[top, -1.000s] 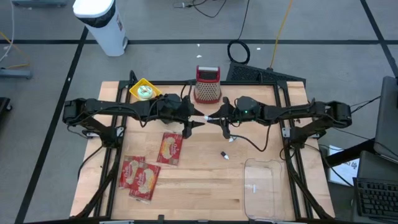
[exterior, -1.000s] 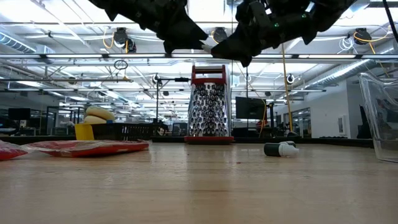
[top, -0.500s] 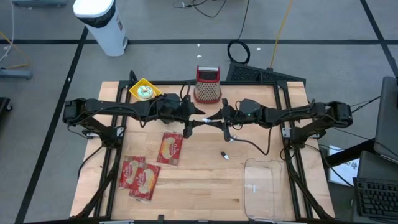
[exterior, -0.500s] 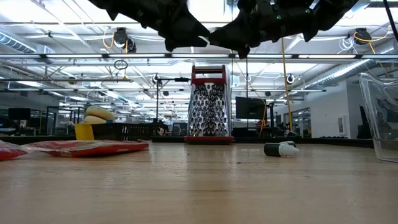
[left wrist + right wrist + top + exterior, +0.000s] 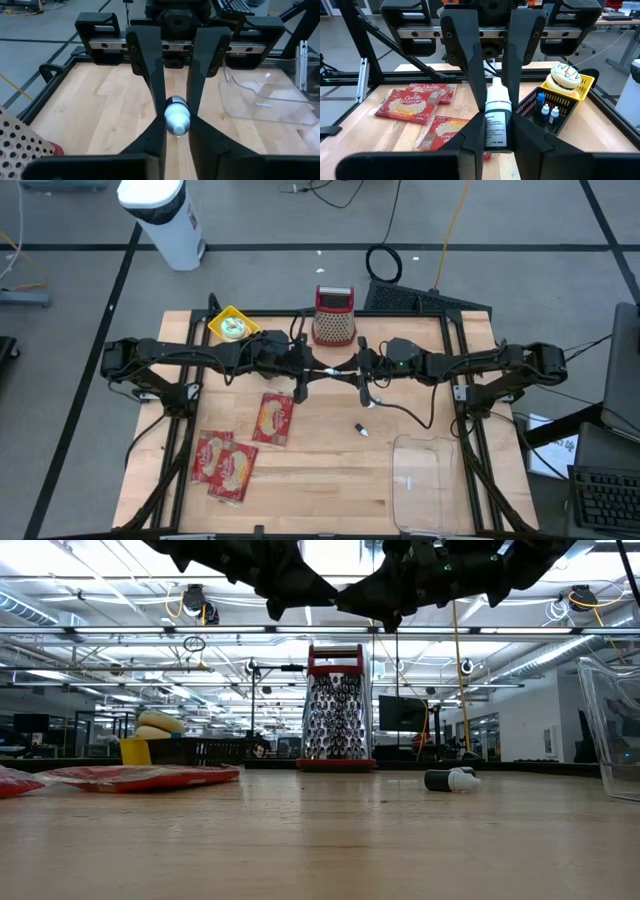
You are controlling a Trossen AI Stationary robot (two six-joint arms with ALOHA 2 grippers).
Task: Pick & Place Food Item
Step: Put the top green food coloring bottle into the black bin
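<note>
We see small white bottle (image 5: 496,122) midair, clenched between right gripper (image 5: 352,368) and left gripper (image 5: 318,370), above desk (image 5: 330,470).

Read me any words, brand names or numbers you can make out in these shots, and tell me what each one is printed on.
"Orville": in white script on the red food packet lying on the table; the smaller print beneath it is too blurred to read.
Small white bottle between the two grippers: it bears a label with several lines of dark print, all too small to read.
The other two red packets also carry "Orville", with smaller print that is illegible.
</note>
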